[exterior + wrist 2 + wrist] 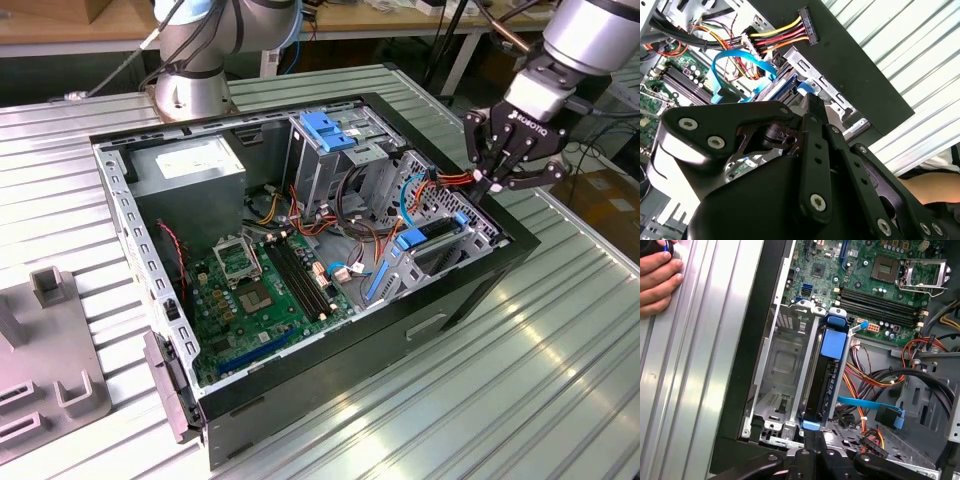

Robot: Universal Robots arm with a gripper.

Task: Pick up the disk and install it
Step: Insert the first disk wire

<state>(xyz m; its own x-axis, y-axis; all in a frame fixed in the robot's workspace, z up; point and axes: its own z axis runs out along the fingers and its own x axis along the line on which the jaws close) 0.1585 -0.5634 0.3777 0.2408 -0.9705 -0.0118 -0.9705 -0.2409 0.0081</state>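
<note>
Our gripper [812,436] has its fingers pressed together, tips at the blue end tab of the disk [832,346], which stands on edge just ahead of it inside the case [455,300].

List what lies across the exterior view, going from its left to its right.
Grey metal fixture → power supply → upright drive cage with a blue top → disk, standing on edge in its bay → gripper, just past the disk's far end.
</note>
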